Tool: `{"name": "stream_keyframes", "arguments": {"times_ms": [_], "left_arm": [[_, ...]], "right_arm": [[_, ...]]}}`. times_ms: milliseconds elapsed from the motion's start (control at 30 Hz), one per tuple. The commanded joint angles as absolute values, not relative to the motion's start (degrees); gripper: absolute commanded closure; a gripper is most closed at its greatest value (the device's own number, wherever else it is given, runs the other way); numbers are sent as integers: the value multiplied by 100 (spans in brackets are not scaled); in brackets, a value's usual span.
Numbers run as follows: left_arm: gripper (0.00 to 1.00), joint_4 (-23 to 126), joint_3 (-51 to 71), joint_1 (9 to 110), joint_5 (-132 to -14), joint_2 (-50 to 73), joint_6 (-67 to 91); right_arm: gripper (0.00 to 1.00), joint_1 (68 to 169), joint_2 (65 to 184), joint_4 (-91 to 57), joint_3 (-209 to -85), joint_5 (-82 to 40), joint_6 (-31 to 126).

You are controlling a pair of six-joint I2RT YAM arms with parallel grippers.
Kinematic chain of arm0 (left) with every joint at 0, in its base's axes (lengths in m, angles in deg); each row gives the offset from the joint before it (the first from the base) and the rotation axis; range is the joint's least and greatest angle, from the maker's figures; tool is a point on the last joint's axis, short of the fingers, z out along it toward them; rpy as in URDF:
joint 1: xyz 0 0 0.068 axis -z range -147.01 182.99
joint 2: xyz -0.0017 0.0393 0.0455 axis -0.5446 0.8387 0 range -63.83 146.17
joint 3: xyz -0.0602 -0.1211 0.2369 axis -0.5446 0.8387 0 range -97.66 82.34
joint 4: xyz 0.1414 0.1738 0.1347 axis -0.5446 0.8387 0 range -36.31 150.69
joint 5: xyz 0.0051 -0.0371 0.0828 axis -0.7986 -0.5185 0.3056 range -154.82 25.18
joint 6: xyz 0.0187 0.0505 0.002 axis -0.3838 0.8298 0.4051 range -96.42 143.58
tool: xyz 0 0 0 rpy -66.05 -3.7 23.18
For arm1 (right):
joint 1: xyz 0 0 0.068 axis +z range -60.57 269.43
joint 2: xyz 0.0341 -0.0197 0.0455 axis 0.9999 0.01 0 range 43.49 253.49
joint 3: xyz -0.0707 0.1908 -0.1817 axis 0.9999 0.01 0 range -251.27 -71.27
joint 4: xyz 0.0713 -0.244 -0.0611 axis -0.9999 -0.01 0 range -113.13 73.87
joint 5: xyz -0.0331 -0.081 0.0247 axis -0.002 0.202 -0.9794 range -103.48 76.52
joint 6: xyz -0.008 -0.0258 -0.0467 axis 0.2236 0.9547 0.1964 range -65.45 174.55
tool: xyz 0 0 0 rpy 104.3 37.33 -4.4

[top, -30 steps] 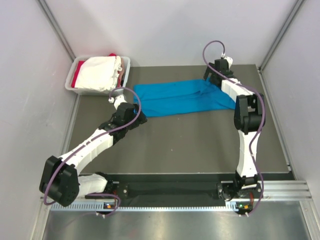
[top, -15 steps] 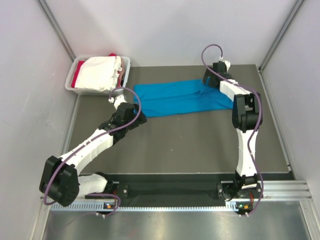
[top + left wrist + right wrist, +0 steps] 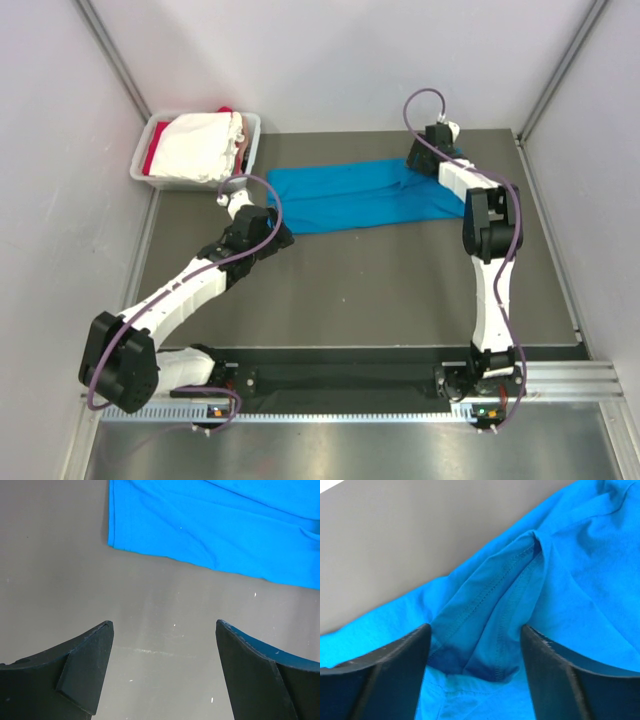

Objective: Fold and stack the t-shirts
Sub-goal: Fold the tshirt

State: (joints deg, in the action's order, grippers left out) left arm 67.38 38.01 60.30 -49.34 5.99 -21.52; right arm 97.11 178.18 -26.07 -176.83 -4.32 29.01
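Your right gripper [image 3: 475, 632] straddles a raised fold of the blue t-shirt [image 3: 580, 595], jaws apart; your left gripper [image 3: 164, 627] gapes wide.

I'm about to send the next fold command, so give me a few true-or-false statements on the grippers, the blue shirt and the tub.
1. The left gripper grips a corner of the blue shirt. False: it is open over bare table, and the shirt's edge lies ahead of it.
2. The right gripper has its fingers on either side of a raised fold of the blue shirt. True.
3. The tub holds a white garment and a red garment. True.
4. The blue shirt lies in the tub. False: it is spread on the table beside the tub.
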Motion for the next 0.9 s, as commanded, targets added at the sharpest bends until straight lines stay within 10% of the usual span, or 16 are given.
{"name": "stream_keyframes", "arguments": {"times_ms": [0,633,867], "left_arm": [[13,6635,3848,6015,-4883,578,-2186],[13,6635,3866,6015,-4865,587,-2204],[13,6600,3857,6015,-4891,657,-2212]], "right_arm": [[31,9698,17893,-2422,-17920,-628,2801],[33,9769,18271,-1368,-18193,-1586,2370],[52,9865,18314,-1008,-18237,-1761,2317]]}}
